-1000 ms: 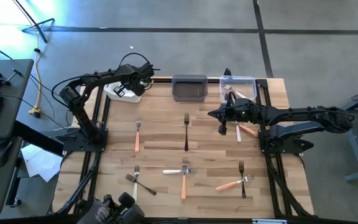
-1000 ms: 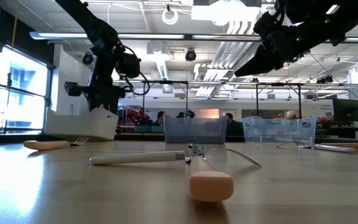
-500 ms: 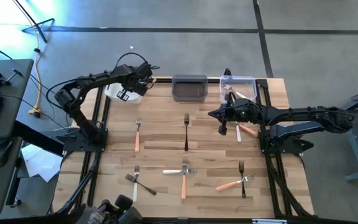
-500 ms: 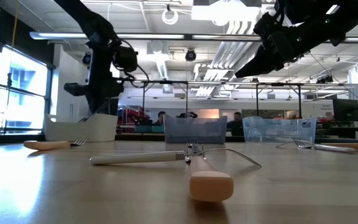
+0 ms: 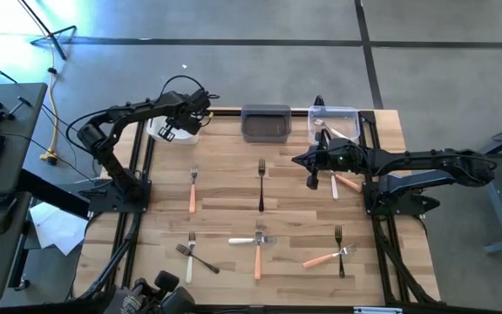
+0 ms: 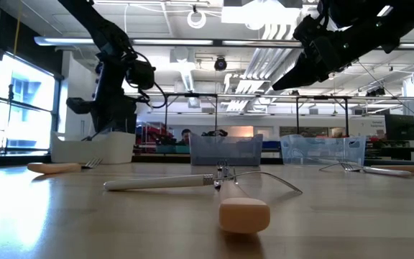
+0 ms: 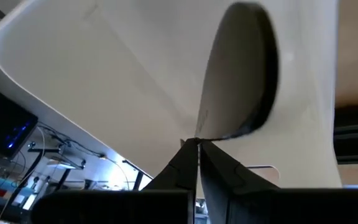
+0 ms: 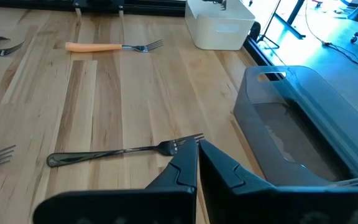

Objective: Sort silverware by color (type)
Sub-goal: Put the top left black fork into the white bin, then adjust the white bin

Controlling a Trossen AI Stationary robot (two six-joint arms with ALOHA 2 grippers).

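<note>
The grey bin (image 5: 266, 123) sits at the middle of the counter's (image 5: 225, 170) far edge and serves as the landmark. Just to its left stands the white bin (image 5: 166, 131), and the left claw (image 5: 176, 129) hangs over that bin with its fingers pressed together and a dark utensil between them; its wrist view is filled by the bin's pale wall. Just to the right of the grey bin stands the clear bin (image 5: 334, 123), which holds a white-handled fork.

The right claw (image 5: 314, 179) hovers in front of the clear bin, to the right and nearer side of the grey bin, fingers together and empty. Beside it lie a white-handled fork and an orange-handled one (image 5: 348, 183).

Directly in front of the grey bin lies the black fork (image 5: 261, 184). Left of that lies an orange fork (image 5: 193, 190). Farther out from the grey bin, toward the near edge, a white fork crosses an orange fork (image 5: 258, 251); to their left lie a white fork (image 5: 190, 256) and a black one crossing, and to their right an orange fork (image 5: 328, 256) crosses a black one.

No brand, label or writing can be read on any bin, fork or arm
</note>
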